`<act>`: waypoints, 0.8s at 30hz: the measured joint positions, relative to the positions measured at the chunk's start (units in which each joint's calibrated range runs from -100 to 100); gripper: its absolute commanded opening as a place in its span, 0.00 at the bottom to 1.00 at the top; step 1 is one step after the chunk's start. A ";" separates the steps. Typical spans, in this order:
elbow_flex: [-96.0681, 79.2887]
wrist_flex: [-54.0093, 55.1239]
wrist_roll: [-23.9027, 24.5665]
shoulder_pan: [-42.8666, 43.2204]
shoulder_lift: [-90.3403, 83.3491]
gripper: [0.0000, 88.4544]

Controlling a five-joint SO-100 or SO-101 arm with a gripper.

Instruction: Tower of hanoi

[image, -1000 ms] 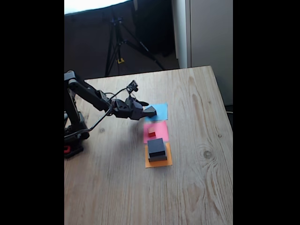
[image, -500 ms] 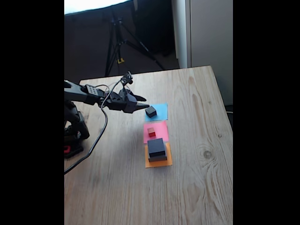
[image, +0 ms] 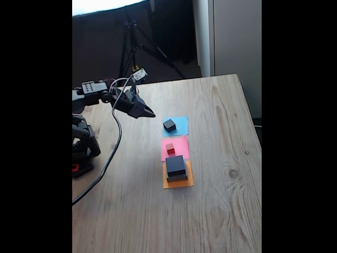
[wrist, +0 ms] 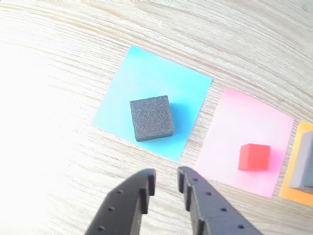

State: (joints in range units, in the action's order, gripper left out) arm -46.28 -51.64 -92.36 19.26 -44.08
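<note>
On the wooden table (image: 221, 211) three paper squares lie in a row; in the fixed view the blue paper square (image: 179, 122) is farthest from the camera, the pink paper square (image: 179, 145) sits in the middle, and the orange paper square (image: 181, 183) is nearest. A small dark grey block (image: 169, 125) rests flat on the blue square, roughly at its centre in the wrist view (wrist: 151, 118), with blue paper showing on all sides; the tiny red cube (image: 170, 148) stands alone on the pink square, seen in the wrist view (wrist: 254, 157) toward that square's lower right part. On the orange square a larger black block (image: 177, 176) stands with nothing on top; in the wrist view just a grey edge of this block shows at the right border.

The gripper (image: 149, 113) hangs in the air to the left of the blue square in the fixed view, well apart from the small grey block and touching nothing; the arm (image: 95, 94) reaches out from its base (image: 81, 158) at the table's left edge, with a cable (image: 108, 163) looping down across the wood. In the wrist view the gripper (wrist: 166, 178) enters from the bottom edge; its two black fingers (wrist: 139, 196) are nearly together with only a narrow slit between the tips, empty, above bare wood just below the blue square. A tripod (image: 131, 47) stands on the dark floor beyond the table.
</note>
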 measured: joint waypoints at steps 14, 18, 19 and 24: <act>46.41 -35.71 -6.42 -12.80 -0.17 0.01; 54.06 -40.99 -6.94 -17.35 0.00 0.01; 54.85 -41.47 -6.94 -18.17 -0.09 0.01; 55.28 -41.87 -6.94 -21.68 -0.09 0.02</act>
State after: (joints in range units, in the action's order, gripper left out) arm 9.00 -93.51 -99.31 -2.43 -44.16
